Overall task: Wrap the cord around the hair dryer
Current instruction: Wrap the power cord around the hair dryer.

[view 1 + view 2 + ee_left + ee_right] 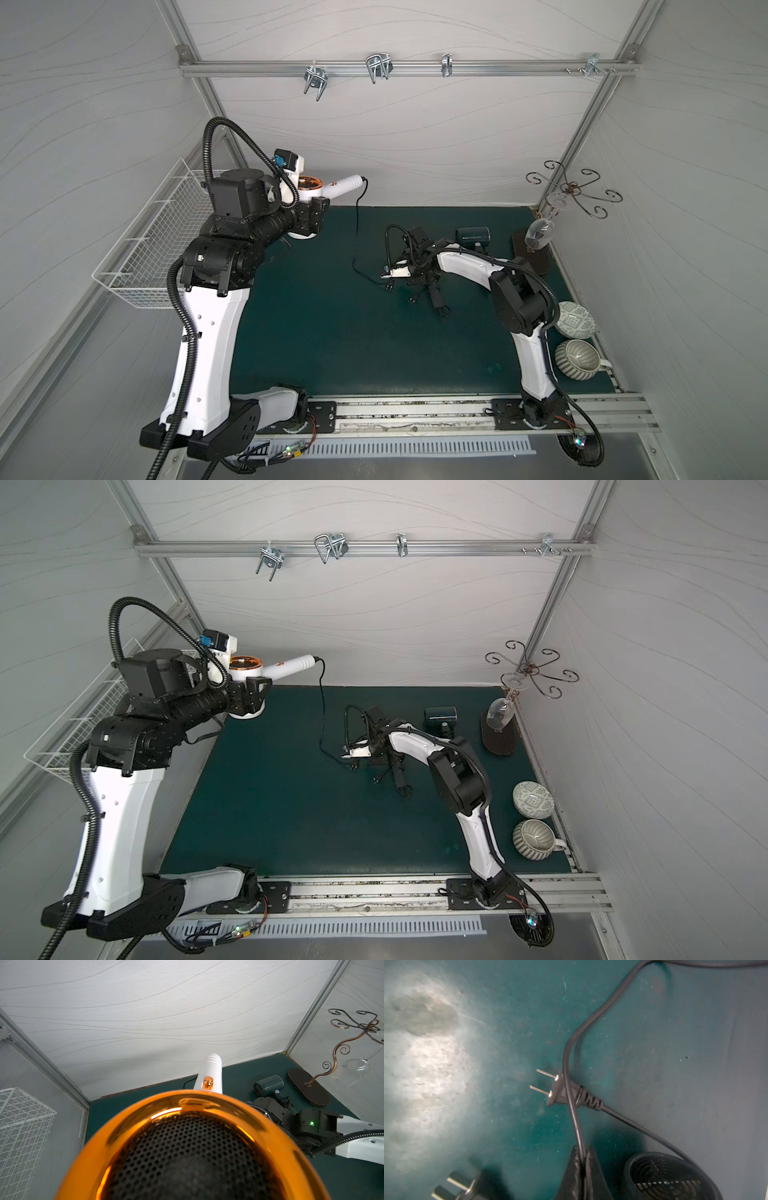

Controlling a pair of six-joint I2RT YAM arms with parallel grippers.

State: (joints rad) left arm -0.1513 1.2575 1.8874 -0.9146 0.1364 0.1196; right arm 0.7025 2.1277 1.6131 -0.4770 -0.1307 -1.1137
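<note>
A white hair dryer (343, 185) (286, 667) with an orange ring (187, 1101) is held off the mat at the back left. My left gripper (308, 219) (250, 697) is shut on its barrel; the fingers are hidden in the left wrist view. Its handle (212, 1070) points right. The black cord (357, 232) (322, 712) hangs from the handle end to the green mat. My right gripper (583, 1153) (392, 279) is shut on the cord (571, 1047) beside a two-pin plug (562, 1093), which lies on the mat.
A black hair dryer (432, 291) (670, 1178) and its plug (454, 1186) lie under the right gripper. A dark green hair dryer (471, 237) sits behind. A glass rack (573, 189) with a wine glass (538, 235), a bowl (575, 320) and a cup (577, 359) line the right edge. A wire basket (158, 245) hangs at the left.
</note>
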